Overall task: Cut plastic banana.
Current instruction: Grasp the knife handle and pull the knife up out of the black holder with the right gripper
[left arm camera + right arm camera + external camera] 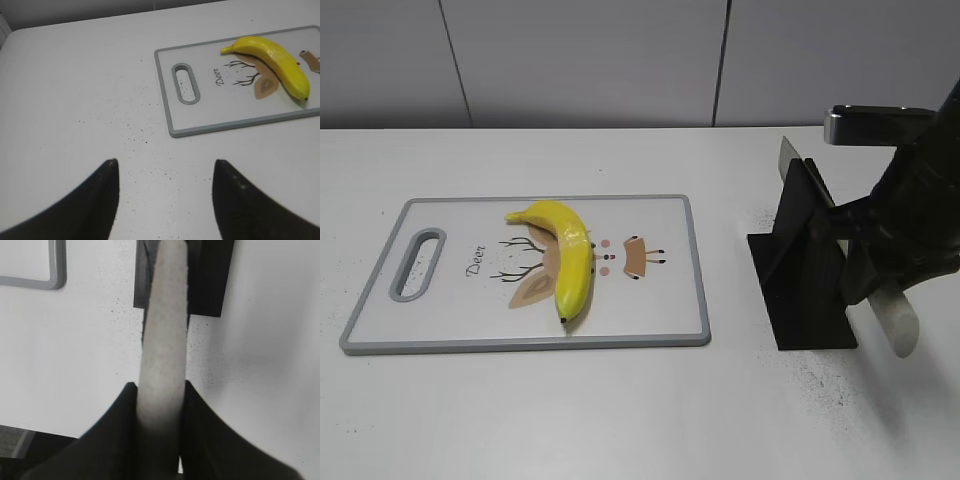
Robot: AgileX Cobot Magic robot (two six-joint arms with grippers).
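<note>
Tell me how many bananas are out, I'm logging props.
1. The banana lies uncut on the cutting board, left of the black knife stand. Nothing seems to hide another.

A bright yellow banana (567,258) lies on my white, grey-rimmed cutting board (450,345) printed with a brown deer, beside a black stand (805,270) and pale handle (162,355).

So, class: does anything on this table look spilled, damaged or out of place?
Fine dark specks are scattered over the white table, thickest near the black knife stand. Otherwise the plastic banana lies whole on the cutting board.
</note>
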